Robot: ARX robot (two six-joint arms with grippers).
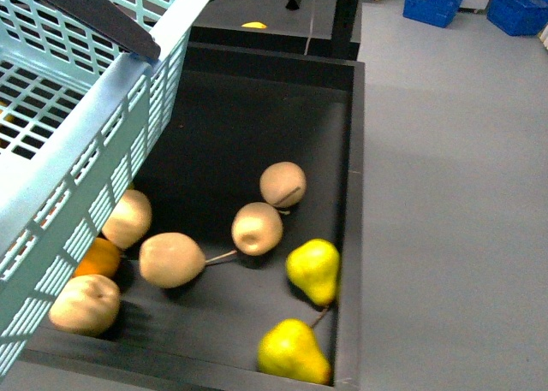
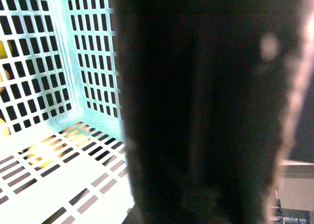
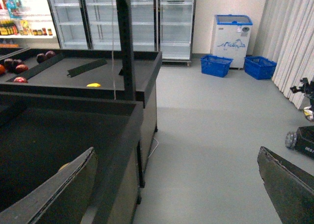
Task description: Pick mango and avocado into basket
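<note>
The light aqua basket (image 1: 77, 143) hangs tilted at the upper left of the front view, above the black bin (image 1: 248, 126). Its brown-grey handle (image 1: 94, 10) crosses the top. In the left wrist view the dark handle (image 2: 196, 111) fills the middle and hides my left gripper's jaws, which are shut on it. The basket's slotted wall (image 2: 49, 62) shows behind. My right gripper (image 3: 171, 194) is open and empty, with its fingers (image 3: 54, 194) wide apart over the floor beside the bin's edge. No mango or avocado is in view.
In the bin lie several tan round fruits (image 1: 171, 258), two yellow pears (image 1: 313, 269) and an orange (image 1: 98, 258). Dark blue baskets (image 1: 435, 1) stand on the floor far right. A further black table (image 3: 88, 74) holds dark red fruits (image 3: 19, 67) and a yellow item (image 3: 93, 85).
</note>
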